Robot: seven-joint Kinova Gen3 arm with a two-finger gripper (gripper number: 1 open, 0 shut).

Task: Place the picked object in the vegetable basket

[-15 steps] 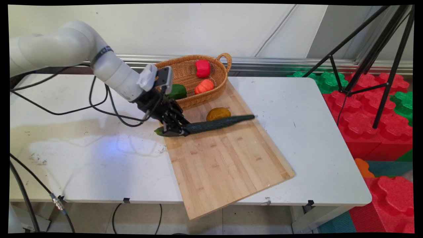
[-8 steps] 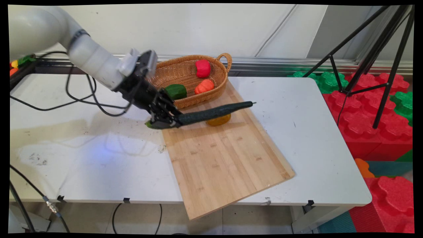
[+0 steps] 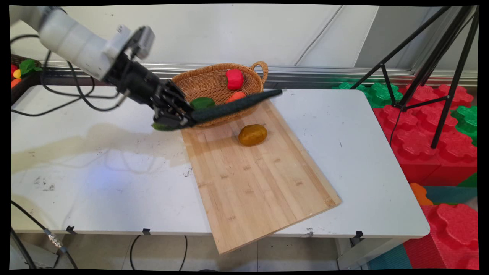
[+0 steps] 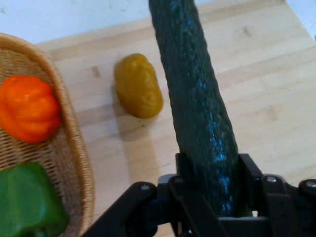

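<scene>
The black two-finger gripper (image 3: 174, 118) is clamped on the near end of a long dark green cucumber (image 3: 233, 107), its jaws closed against the cucumber's sides as the hand view confirms; a short stub of the cucumber projects to the gripper's left. The cucumber is held clear of all surfaces, slanting up and to the right from the gripper. Just behind the gripper stands an oval woven wicker basket (image 3: 198, 81), and the cucumber's shaft crosses in front of its near rim. Inside the basket lie a green bell pepper (image 3: 202, 102), an orange pepper (image 3: 233, 96) partly hidden by the cucumber, and a red pepper (image 3: 234, 79) farther back. Below the cucumber, a pale bamboo cutting board (image 3: 252, 183) lies on the white tabletop (image 3: 95, 172). A yellow-brown oval vegetable (image 3: 252, 134) rests on that board, right of the gripper and beneath the cucumber's span, apart from it.
</scene>
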